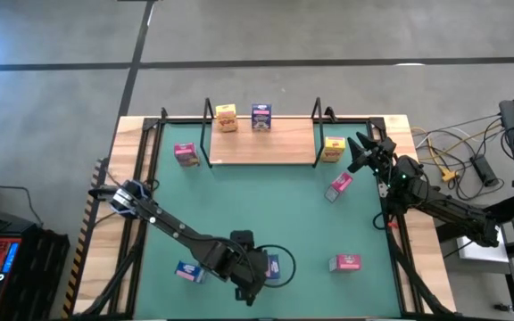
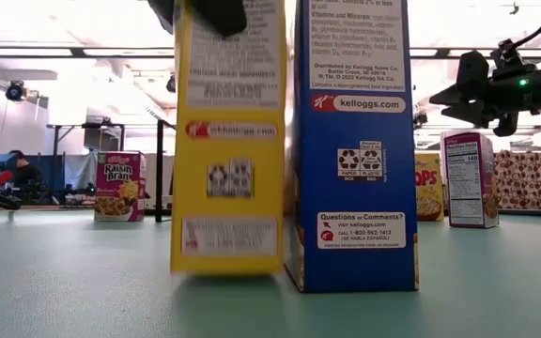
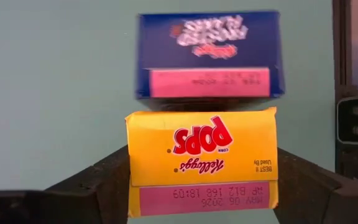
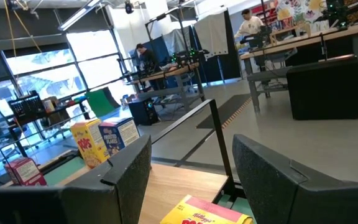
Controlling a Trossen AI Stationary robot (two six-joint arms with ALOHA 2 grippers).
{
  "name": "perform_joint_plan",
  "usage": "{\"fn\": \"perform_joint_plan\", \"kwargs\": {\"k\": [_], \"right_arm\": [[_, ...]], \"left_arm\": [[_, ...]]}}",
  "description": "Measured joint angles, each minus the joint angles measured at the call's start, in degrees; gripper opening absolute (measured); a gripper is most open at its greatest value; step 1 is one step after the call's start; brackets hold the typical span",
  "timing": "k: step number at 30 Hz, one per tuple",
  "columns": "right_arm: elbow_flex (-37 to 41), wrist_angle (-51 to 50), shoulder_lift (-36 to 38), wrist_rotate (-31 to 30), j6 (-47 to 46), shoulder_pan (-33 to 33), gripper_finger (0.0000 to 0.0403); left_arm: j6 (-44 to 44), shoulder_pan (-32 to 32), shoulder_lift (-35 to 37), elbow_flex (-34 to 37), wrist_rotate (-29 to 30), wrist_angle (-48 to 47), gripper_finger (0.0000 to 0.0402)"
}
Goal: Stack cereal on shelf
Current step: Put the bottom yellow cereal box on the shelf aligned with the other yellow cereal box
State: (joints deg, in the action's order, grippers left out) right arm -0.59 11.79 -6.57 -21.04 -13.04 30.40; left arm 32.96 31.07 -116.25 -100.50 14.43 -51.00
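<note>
Left gripper (image 3: 201,186) low at the near edge of the green mat (image 1: 257,214), fingers (image 3: 92,186) pinching a yellow-orange cardboard cereal box (image 3: 202,163), just beside a blue cardboard cereal box (image 3: 210,55). Right gripper (image 4: 191,180) raised near the light wood shelf board (image 1: 261,147), fingers (image 4: 129,168) spread, just beside another yellow box (image 4: 207,211). On the shelf, one yellow box (image 1: 227,117), one blue (image 1: 261,117).

I note a green mat (image 1: 266,214) at frame centre and loose cables (image 1: 453,152) at the right edge.
</note>
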Motion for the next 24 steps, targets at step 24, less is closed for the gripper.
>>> {"fn": "perform_joint_plan", "kwargs": {"k": [24], "right_arm": [[0.0, 0.0, 0.0, 0.0, 0.0, 0.0, 0.0215]], "left_arm": [[-4.6, -24.1, 0.0, -15.4, -11.0, -24.8, 0.0300]]}}
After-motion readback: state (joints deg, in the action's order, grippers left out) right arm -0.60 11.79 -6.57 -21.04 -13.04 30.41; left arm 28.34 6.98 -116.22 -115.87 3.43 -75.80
